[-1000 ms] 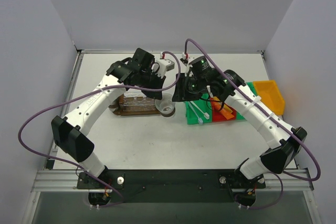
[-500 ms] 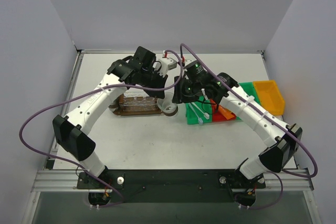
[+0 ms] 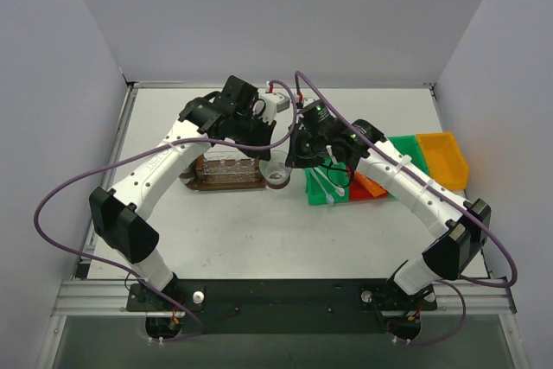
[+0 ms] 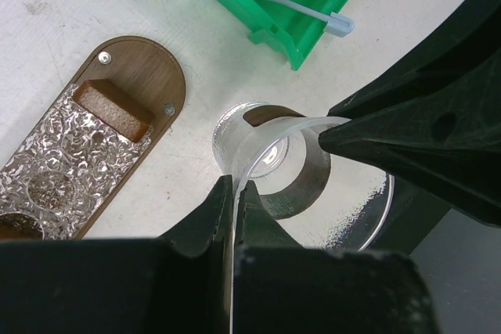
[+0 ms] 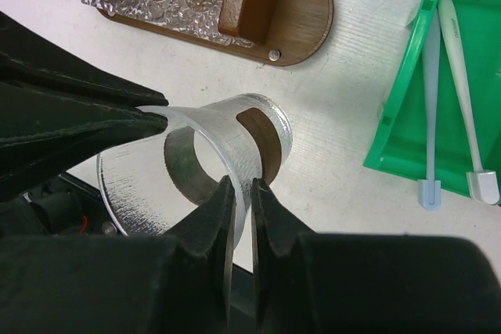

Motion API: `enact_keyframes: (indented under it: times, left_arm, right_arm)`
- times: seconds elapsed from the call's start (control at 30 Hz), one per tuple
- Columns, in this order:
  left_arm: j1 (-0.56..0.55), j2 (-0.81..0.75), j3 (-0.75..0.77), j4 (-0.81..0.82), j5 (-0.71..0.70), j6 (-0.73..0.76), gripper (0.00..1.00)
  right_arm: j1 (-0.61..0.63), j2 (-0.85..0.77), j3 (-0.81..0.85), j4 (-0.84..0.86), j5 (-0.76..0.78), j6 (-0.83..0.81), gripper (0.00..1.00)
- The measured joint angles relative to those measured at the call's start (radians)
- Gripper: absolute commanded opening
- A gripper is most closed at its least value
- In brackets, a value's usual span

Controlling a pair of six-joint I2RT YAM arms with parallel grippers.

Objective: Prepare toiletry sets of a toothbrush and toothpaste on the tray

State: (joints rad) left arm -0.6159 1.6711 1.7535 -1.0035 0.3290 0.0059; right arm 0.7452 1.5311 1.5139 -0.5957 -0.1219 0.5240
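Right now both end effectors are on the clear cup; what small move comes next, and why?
Probably open the left end effector: the right end effector pinches the rim of the clear cup as well, so the handover looks ready, and the cup is held beside the tray, not in it.

Bright and even from overhead in the top view, only soft pale shadows on the bench (image 3: pixel 259 222). Crisp at mid-frame in both wrist views, but dark and out of focus along the bottom edge, at the left hand (image 4: pixel 233 187) and right hand (image 5: pixel 241 185). Small white glints on the clear cup (image 4: pixel 274 158) and on the inlay of the tray (image 4: pixel 145 56).
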Motion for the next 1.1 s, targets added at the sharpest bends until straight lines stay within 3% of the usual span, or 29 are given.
enact_keyframes:
  times: [0.1,0.33,0.43,0.77,1.1]
  left_arm:
    - [-0.001,0.000,0.000,0.007,-0.015,-0.016,0.02]
    - [-0.004,-0.003,-0.010,0.058,-0.030,-0.057,0.36]
    - [-0.004,-0.013,-0.018,0.132,-0.010,-0.096,0.46]
    - [-0.004,-0.066,-0.027,0.226,0.000,-0.152,0.53]
    - [0.033,-0.229,-0.180,0.372,-0.157,-0.259,0.60]
  right_arm:
    - [0.003,0.000,-0.001,0.008,0.019,0.010,0.00]
    - [0.003,-0.002,-0.014,0.016,0.067,0.039,0.00]
    - [0.003,-0.001,-0.043,0.013,0.079,0.056,0.00]
    - [0.003,-0.002,-0.088,-0.013,0.111,0.081,0.00]
    - [-0.010,-0.002,-0.135,0.028,0.179,0.182,0.00]
